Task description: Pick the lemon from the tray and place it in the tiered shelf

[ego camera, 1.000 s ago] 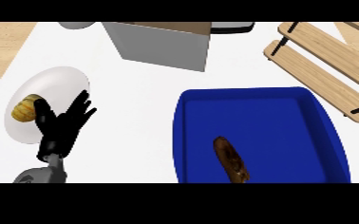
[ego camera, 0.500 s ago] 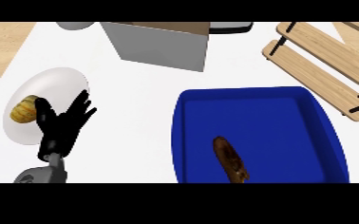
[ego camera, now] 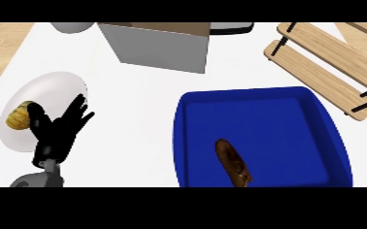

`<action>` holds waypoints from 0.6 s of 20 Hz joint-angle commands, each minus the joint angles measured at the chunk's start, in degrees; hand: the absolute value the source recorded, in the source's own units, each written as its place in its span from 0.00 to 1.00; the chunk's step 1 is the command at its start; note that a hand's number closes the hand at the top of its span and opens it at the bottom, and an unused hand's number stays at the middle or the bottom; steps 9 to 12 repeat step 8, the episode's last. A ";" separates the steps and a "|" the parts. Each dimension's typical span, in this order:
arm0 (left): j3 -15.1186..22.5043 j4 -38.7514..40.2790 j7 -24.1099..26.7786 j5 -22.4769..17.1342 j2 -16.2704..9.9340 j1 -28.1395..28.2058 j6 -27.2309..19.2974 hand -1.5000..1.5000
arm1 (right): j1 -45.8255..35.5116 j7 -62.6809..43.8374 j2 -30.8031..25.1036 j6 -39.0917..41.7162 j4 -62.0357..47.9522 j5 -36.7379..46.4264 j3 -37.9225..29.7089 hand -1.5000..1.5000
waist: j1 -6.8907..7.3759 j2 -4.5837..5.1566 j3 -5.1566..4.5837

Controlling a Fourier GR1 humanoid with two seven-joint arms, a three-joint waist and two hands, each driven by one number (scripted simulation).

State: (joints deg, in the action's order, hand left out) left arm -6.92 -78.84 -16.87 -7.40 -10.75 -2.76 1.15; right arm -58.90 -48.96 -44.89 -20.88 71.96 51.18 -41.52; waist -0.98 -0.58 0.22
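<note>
A blue tray [ego camera: 272, 121] lies on the white counter at the lower right. It holds a dark brown elongated item [ego camera: 233, 162] near its front; no lemon shows in it. The wooden tiered shelf [ego camera: 323, 63] stands at the upper right, past the tray's far corner. My left hand [ego camera: 57, 131] is at the lower left, open with fingers spread upward, over the right edge of a white plate [ego camera: 50, 85]. It holds nothing. My right hand does not show.
On the white plate lies a yellow-brown ridged item [ego camera: 19, 115], just left of my left hand. A grey box [ego camera: 161, 48] stands at the top middle. A grey round object [ego camera: 72, 27] and a dark-rimmed object [ego camera: 233, 27] sit at the far edge.
</note>
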 commanded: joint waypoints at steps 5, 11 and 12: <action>-0.03 2.80 1.16 1.00 0.98 0.94 -0.71 0.50 | 14.37 -5.70 -0.87 11.44 21.32 -11.06 -10.02 0.00 | -0.56 0.20 -0.22; 1.48 3.79 3.47 2.14 2.85 2.43 -0.91 0.50 | 18.36 -6.42 -1.84 15.67 26.05 -15.26 -13.84 0.00 | -0.37 0.27 -0.23; 1.48 3.79 3.47 2.14 2.85 2.43 -0.91 0.50 | 18.36 -6.42 -1.84 15.67 26.05 -15.26 -13.84 0.00 | -0.37 0.27 -0.23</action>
